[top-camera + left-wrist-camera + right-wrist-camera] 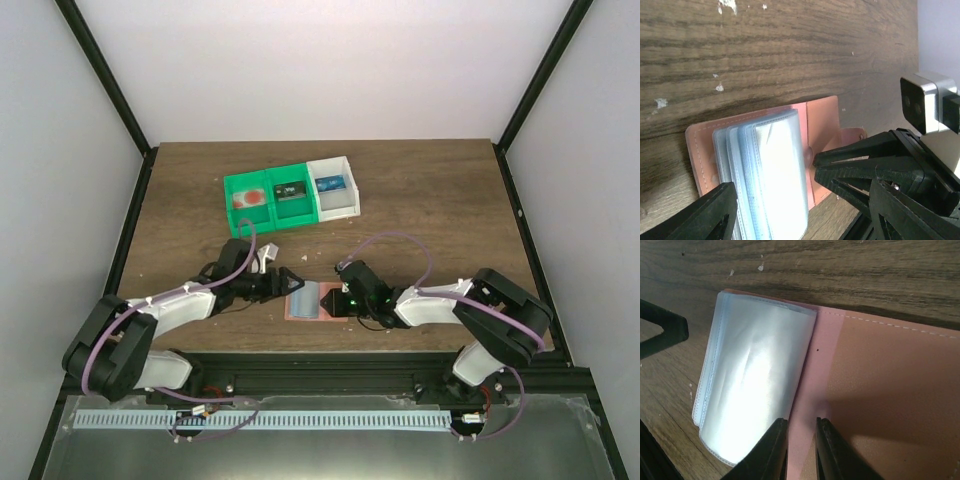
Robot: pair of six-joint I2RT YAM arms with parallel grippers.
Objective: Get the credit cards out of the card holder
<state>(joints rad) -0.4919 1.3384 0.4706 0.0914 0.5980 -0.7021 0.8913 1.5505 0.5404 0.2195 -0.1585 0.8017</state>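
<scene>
The salmon-pink card holder point(318, 312) lies open on the table near the front, its pale blue sleeves point(775, 175) fanned up. No card shows in the sleeves point(755, 385). My left gripper point(290, 283) is open at the holder's left edge, and its fingers point(705, 215) straddle the sleeves. My right gripper point(343, 300) is nearly shut and empty, its tips point(801, 440) pressing on the pink inner face point(890, 390) beside the sleeves. A blue credit card point(331, 184) lies in the white bin and a dark one point(291, 190) in the middle green bin.
The green bins point(238, 213) and white bin point(345, 207) stand in a row at the back middle. The left green bin holds a reddish-white item point(250, 198). The right wrist's camera housing point(927, 100) sits close to my left gripper.
</scene>
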